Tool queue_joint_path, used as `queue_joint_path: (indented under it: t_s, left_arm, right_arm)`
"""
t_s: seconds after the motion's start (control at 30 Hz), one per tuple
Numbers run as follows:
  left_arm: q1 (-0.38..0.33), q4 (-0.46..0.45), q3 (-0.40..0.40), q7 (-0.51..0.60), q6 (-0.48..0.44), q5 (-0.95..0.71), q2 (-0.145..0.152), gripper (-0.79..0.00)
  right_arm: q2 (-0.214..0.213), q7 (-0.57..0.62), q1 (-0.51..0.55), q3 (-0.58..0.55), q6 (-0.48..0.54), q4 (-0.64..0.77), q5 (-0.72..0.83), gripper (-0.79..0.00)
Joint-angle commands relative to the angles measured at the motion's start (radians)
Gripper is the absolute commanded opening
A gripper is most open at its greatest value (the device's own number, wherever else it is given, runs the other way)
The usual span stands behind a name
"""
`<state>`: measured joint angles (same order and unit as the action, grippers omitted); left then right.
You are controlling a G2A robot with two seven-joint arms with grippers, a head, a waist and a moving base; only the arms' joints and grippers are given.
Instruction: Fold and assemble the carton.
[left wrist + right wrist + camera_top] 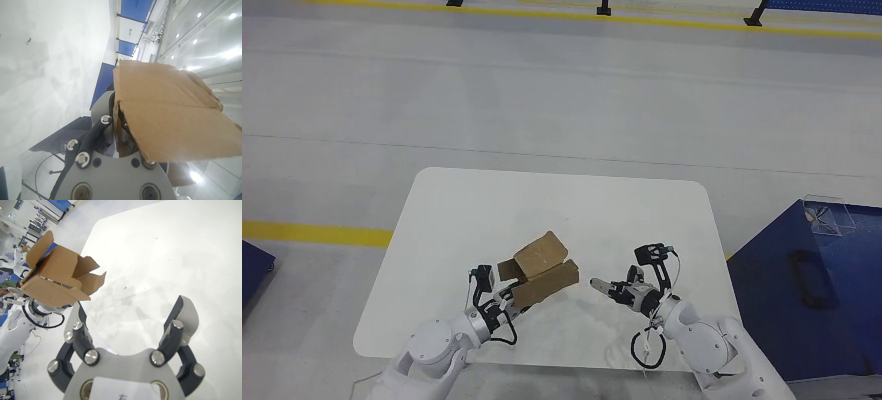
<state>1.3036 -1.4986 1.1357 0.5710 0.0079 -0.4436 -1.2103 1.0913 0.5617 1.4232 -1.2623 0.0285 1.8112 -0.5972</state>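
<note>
Top view has the brown carton (539, 268) held up over the table (542, 200), toward the edge nearest the robot, partly folded with its end flaps hanging open. The left gripper (510, 306) is clamped on one cardboard wall, over the table's near-left part. The right gripper (600, 287) hovers over the table's near-right part, just beside the carton, its fingers (175, 311) spread wide, holding nothing.
</note>
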Motion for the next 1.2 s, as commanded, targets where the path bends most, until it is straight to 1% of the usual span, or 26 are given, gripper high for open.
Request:
queue_joint_path:
  t_s: [0.0,0.17,0.33,0.5,0.67,0.87,1.17]
  left_arm:
    - [-0.003,-0.001,-0.008,0.0,0.001,0.002,-0.002,-0.785]
    - [-0.009,-0.002,-0.018,0.003,-0.008,-0.002,-0.005,-0.785]
    - [-0.006,0.006,-0.025,0.013,-0.044,-0.006,-0.009,-0.785]
    - [-0.006,0.015,-0.041,0.006,-0.075,0.036,-0.011,-0.785]
    - [-0.01,0.021,-0.053,0.031,-0.074,0.051,-0.012,-0.785]
    - [-0.009,0.016,-0.062,0.055,-0.075,0.097,-0.01,-0.785]
    - [0.001,0.014,-0.056,0.056,-0.082,0.108,-0.008,-0.785]
  right_arm:
    - [0.003,-0.003,-0.012,0.02,-0.003,-0.014,-0.009,0.0]
    - [0.012,-0.039,-0.041,0.049,-0.029,-0.036,-0.034,0.0]
    - [0.013,-0.055,-0.043,0.032,-0.021,-0.029,-0.008,0.0]
    - [0.013,-0.059,-0.025,0.015,-0.014,0.005,0.011,0.0]
    - [0.014,-0.045,-0.02,0.022,-0.024,0.023,-0.004,0.0]
    - [0.017,0.007,-0.042,0.048,-0.023,0.024,-0.01,0.0]
    - [0.021,0.026,-0.055,0.061,-0.03,0.022,-0.011,0.0]
